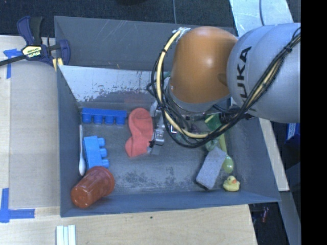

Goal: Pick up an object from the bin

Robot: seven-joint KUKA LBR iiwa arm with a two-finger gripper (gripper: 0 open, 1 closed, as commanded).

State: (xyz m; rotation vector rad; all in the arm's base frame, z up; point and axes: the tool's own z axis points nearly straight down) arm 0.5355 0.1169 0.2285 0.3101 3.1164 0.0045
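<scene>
Where fingers [156, 135] hang at bin [168, 200] centre | pink lump [139, 131] touching them on view's left | spread: cannot tell

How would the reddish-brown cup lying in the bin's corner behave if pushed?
Lying on its side, the reddish-brown cup would probably roll rather than slide. It looks like hollow plastic, so it is likely light and stiff.

A long blue brick [103, 117] is lying behind a shorter blue block [96, 152], a brown cup [92, 187] is lying on its side, and a grey sponge [210, 169] is sitting beside a yellow duck [231, 184].
</scene>
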